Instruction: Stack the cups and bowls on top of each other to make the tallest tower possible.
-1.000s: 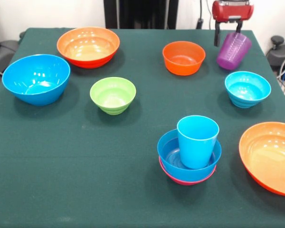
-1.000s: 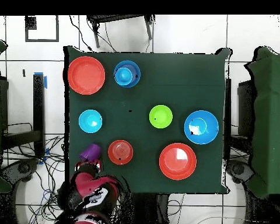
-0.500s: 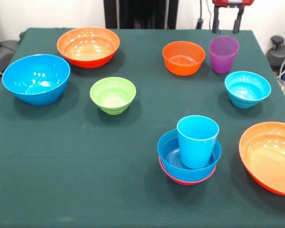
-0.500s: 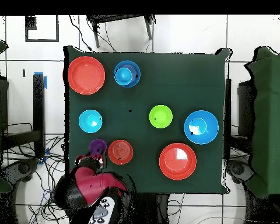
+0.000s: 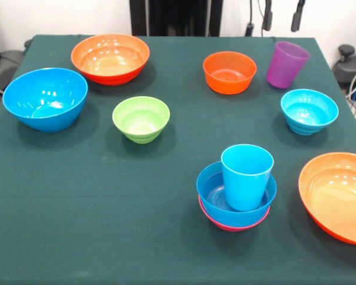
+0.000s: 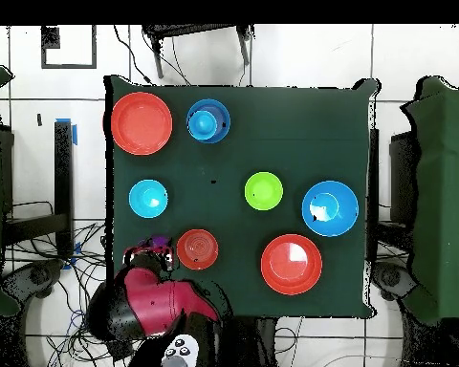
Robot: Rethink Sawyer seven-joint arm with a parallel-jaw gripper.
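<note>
The purple cup stands slightly tilted by the small orange bowl, far from the tower. My gripper hangs open above it, holding nothing. I should descend squarely: its smooth, tapered, translucent plastic wall could slip or tip.

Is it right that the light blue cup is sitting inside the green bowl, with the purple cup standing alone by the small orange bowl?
Not quite. In the front view the light blue cup sits inside the blue bowl stacked on a pink one, not the green bowl, which is empty. The purple cup does stand alone beside the small orange bowl.
</note>
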